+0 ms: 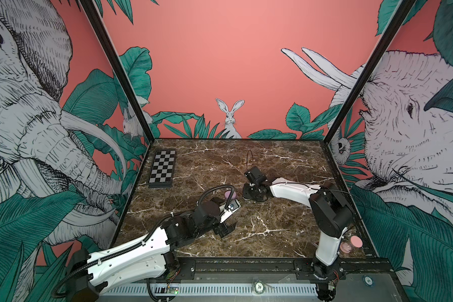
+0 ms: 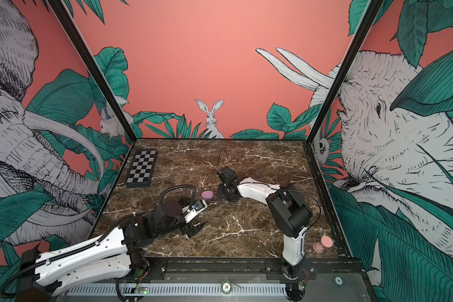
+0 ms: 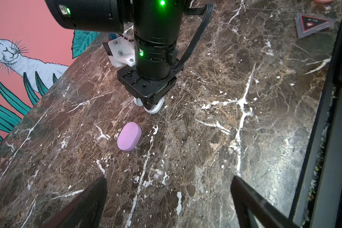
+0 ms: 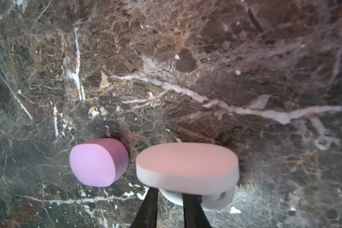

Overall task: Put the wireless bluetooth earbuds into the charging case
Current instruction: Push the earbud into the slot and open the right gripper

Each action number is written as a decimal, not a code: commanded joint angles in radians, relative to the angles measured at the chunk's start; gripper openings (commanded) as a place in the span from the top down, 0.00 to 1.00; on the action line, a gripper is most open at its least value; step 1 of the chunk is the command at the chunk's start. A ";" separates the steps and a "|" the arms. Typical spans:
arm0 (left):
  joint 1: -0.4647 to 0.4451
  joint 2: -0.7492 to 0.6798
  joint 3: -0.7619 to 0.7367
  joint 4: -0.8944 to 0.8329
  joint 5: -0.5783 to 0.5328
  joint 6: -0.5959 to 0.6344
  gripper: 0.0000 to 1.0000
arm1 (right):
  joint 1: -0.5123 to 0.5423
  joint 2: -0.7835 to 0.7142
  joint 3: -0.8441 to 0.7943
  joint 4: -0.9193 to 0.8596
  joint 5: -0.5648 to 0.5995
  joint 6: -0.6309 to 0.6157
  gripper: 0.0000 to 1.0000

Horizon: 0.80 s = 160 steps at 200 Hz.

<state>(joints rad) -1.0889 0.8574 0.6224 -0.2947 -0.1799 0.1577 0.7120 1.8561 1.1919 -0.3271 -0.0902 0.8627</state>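
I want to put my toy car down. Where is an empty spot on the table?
The table is bare at the back, right of the checkerboard, and at the front, between the left gripper and the right arm. It is crowded in the middle: the purple case, white case and right gripper sit close together.

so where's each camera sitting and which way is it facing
Both top views: high at the front, looking down and back over the table; left arm and right arm show.
Left wrist: low, looking across at purple case and right arm; left claw tips show.
Right wrist: close over the table, looking down on white case and purple case; right claw shows.
Shared: all show the purple case.
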 commanded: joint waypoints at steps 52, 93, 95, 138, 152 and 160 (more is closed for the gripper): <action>-0.003 -0.001 0.030 -0.023 0.008 0.002 0.02 | -0.008 -0.012 0.024 -0.018 0.005 -0.011 0.68; -0.003 -0.002 0.031 -0.026 0.007 0.002 0.02 | -0.011 -0.032 0.024 -0.023 0.007 -0.014 0.64; -0.003 -0.002 0.031 -0.027 0.007 0.002 0.02 | -0.010 -0.033 0.024 -0.024 0.008 -0.014 0.64; -0.003 0.000 0.031 -0.026 0.007 0.002 0.01 | -0.010 -0.053 0.020 -0.027 0.007 -0.012 0.62; -0.003 0.001 0.032 -0.026 0.007 0.003 0.01 | -0.012 -0.058 0.021 -0.026 0.005 -0.013 0.62; -0.003 0.001 0.033 -0.027 0.005 0.005 0.01 | -0.011 -0.061 0.024 -0.030 0.001 -0.012 0.62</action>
<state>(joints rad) -1.0889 0.8574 0.6228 -0.2962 -0.1795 0.1581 0.7055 1.8427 1.1980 -0.3370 -0.0906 0.8597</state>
